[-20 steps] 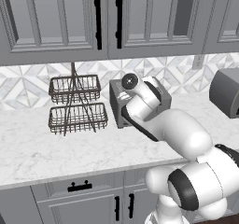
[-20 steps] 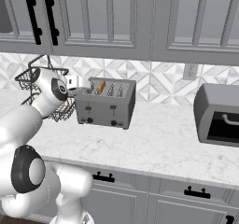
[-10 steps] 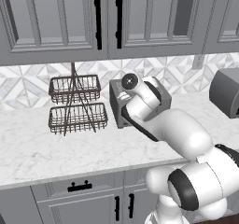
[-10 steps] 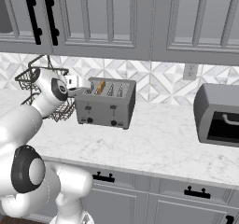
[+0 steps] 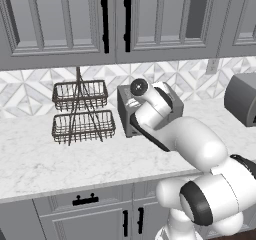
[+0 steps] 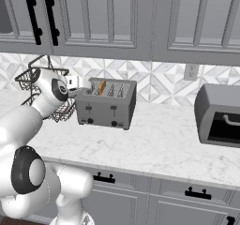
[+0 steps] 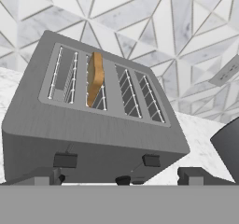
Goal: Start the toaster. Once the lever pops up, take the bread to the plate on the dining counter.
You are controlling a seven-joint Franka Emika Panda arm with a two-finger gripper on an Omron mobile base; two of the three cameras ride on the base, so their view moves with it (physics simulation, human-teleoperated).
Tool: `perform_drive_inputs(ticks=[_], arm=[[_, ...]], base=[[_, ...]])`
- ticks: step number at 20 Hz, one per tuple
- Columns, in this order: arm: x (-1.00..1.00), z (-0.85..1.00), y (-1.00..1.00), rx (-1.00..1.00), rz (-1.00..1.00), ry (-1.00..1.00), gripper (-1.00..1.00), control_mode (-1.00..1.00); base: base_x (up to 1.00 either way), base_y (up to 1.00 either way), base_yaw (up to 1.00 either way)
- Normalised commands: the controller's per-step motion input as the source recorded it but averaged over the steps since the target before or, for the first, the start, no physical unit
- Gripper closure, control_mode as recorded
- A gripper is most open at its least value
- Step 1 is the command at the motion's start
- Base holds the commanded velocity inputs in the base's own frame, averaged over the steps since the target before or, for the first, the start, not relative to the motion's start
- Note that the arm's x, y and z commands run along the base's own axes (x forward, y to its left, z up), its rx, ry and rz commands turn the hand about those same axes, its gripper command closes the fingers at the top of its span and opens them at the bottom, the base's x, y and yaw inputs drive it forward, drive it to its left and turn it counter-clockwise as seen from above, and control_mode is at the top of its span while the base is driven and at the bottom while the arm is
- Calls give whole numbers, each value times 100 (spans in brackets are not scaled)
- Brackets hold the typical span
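Gripper [image 7: 120, 175]: jaws standing spread, gripping nothing. Toaster [image 7: 93, 125]: sitting just ahead of the fingertips. Bread [image 7: 94, 79]: standing in its second slot.

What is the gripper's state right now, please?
Gripper: open, holding nothing, fingertips just in front of the toaster.

A home kitchen: grey cabinets [image 6: 103, 13] above a marble worktop [image 6: 159, 139], tiled backsplash [image 6: 159, 78], toaster [image 6: 107, 103] and wire basket rack [image 5: 80, 111].
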Motion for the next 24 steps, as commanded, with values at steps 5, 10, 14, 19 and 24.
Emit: perform_drive_inputs(ticks=[5, 10, 14, 19, 24], arm=[[0, 0, 0, 0, 0, 0, -100, -100], [0, 0, 0, 0, 0, 0, -100, -100], [0, 0, 0, 0, 0, 0, -100, -100], [0, 0, 0, 0, 0, 0, -100, -100], [0, 0, 0, 0, 0, 0, -100, -100]], base=[[0, 0, 0], [0, 0, 0], [0, 0, 0], [0, 0, 0], [0, 0, 0]])
